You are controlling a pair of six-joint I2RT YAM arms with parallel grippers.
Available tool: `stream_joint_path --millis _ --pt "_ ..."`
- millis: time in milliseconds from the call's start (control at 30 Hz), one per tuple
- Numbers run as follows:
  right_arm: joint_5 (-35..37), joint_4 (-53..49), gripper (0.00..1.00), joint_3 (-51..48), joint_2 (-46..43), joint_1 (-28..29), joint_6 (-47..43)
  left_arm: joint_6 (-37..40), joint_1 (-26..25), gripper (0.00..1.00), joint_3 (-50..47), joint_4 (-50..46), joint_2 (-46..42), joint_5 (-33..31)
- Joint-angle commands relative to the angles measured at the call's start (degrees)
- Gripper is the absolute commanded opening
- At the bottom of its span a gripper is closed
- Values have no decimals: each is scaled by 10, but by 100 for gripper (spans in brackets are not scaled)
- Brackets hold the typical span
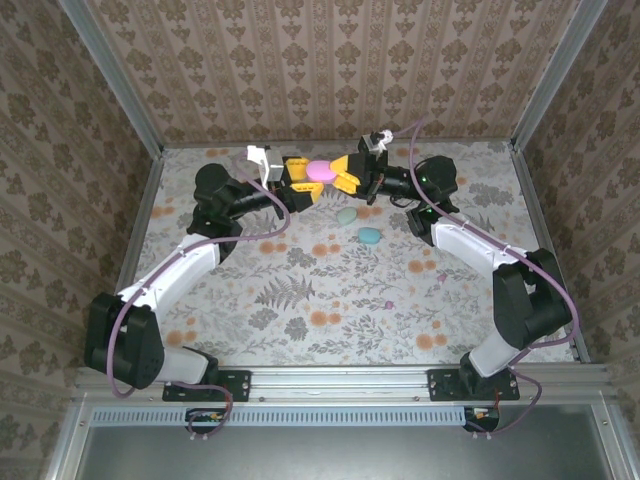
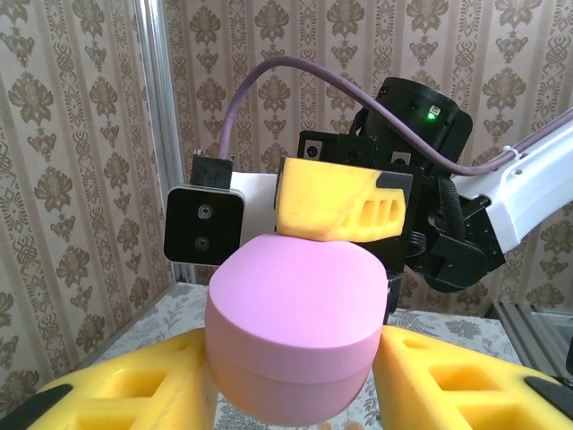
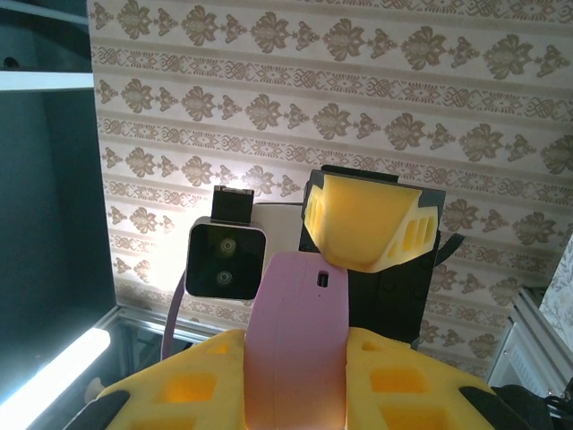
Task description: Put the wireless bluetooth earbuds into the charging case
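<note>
The pink charging case [image 1: 320,171] is up in the air, over the far middle of the worktop [image 1: 300,300]. The right fingers [image 3: 188,390] pinch it. The left fingers [image 2: 134,390] sit on both sides but don't squeeze it yet. I think the left fingers must close on it next, then the right ones let go. Hold the case tight, open the right fingers slowly, and don't twist. The two blue-green cases [image 1: 346,215] lie just nearer.

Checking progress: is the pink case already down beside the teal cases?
No, both teal cases lie on the table, apart from the pink case held above it.
</note>
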Motion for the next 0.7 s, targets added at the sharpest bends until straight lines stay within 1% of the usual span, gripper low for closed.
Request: stream_joint_path --millis 0,433,633,667 --pt "-4 31 19 20 8 5 7 -2 -5 47 23 0 2 21" --pt "-2 33 19 26 16 11 8 15 -5 50 29 -24 2 22" --pt "1 40 19 30 21 14 12 22 -5 49 29 -33 2 22" --pt "3 44 19 30 21 14 15 25 -5 50 28 -36 1 23"
